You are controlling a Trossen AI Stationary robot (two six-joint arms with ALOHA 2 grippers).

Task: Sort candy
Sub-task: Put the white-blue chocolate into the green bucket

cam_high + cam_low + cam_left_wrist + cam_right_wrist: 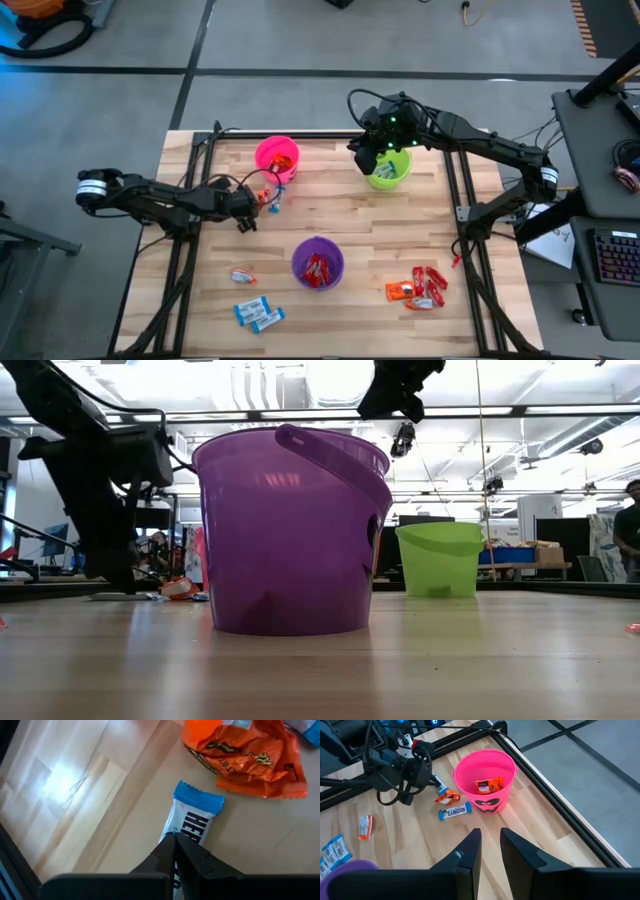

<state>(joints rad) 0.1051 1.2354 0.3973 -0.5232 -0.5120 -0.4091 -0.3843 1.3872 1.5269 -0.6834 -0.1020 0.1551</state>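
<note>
Left wrist view: the left tool (175, 851), closed, tips near a blue-and-white candy (197, 817) on the bench (75, 795); right tool (490, 845), slightly parted and empty, hovers above the green cup (390, 170).

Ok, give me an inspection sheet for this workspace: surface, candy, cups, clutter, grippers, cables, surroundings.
Surface: wooden table, black frame rails on it.
Candy: loose red and orange pile front right; blue-and-white bars front left; orange wrapper and blue-and-white bar by the left gripper.
Cups: pink cup, green cup, purple cup, each holding candy.
Clutter: nothing seen.
Grippers: left gripper shut, tips near the blue-and-white bar; right gripper above the green cup, fingers slightly apart, empty.
Cables: black cables along both arms.
Surroundings: grey floor, keyboard on a side desk.
</note>
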